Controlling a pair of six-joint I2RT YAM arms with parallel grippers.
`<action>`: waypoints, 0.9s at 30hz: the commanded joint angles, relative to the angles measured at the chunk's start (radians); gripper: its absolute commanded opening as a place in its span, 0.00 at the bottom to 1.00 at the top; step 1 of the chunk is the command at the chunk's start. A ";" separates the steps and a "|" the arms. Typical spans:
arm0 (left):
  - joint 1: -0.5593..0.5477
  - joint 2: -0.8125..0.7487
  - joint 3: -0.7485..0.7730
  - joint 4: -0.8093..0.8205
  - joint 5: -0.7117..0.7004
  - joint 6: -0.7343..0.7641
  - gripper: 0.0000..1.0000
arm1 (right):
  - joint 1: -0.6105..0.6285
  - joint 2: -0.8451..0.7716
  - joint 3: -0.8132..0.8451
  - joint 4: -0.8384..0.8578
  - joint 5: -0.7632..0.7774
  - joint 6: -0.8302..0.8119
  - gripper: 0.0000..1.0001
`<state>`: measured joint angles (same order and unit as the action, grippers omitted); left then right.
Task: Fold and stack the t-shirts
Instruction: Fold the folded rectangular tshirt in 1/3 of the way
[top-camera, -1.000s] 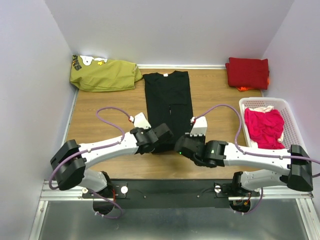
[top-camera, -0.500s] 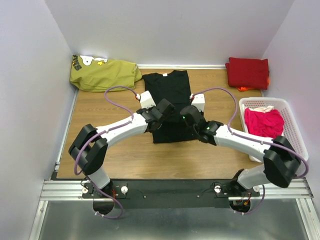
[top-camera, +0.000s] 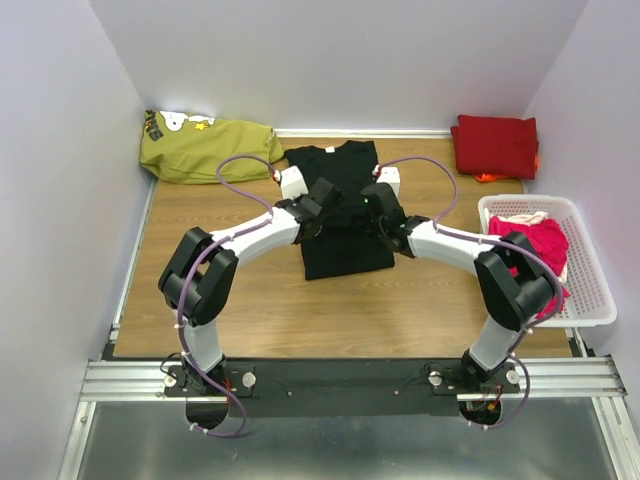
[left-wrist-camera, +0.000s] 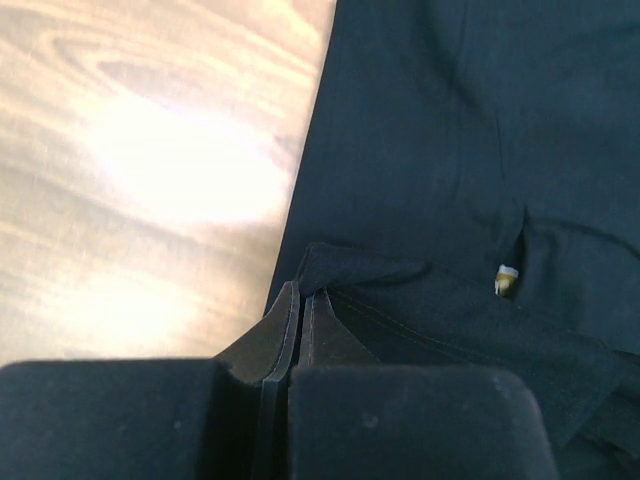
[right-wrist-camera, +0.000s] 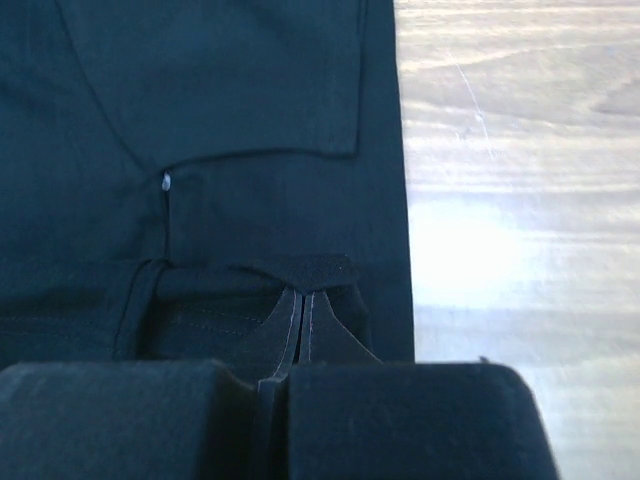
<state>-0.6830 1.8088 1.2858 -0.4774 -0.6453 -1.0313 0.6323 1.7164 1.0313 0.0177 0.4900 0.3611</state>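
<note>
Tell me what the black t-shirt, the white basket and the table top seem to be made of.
The black t-shirt: soft matte knit cloth, likely cotton; it creases and shows stitched hems. The white basket: moulded plastic, judging by its perforated lattice walls. The table top: wood or wood-look laminate; grain lines with a smooth, glare-catching sheen.

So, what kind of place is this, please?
Probably a robot test booth, not a home: plain pale walls enclose a wooden table, a metal rail at its near edge carries the left arm and right arm, and a black t-shirt lies between them.
</note>
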 joint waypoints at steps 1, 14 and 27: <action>0.062 0.046 0.035 0.075 -0.013 0.129 0.00 | -0.057 0.095 0.075 0.025 -0.008 -0.045 0.01; 0.155 0.158 0.194 0.140 0.079 0.362 0.44 | -0.118 0.169 0.223 0.021 0.013 -0.097 0.55; 0.160 0.020 0.095 0.166 0.118 0.396 0.47 | -0.125 0.034 0.139 -0.015 -0.123 -0.073 0.53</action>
<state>-0.5220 1.9190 1.4490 -0.3149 -0.5468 -0.6460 0.5045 1.8423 1.2346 0.0299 0.4515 0.2687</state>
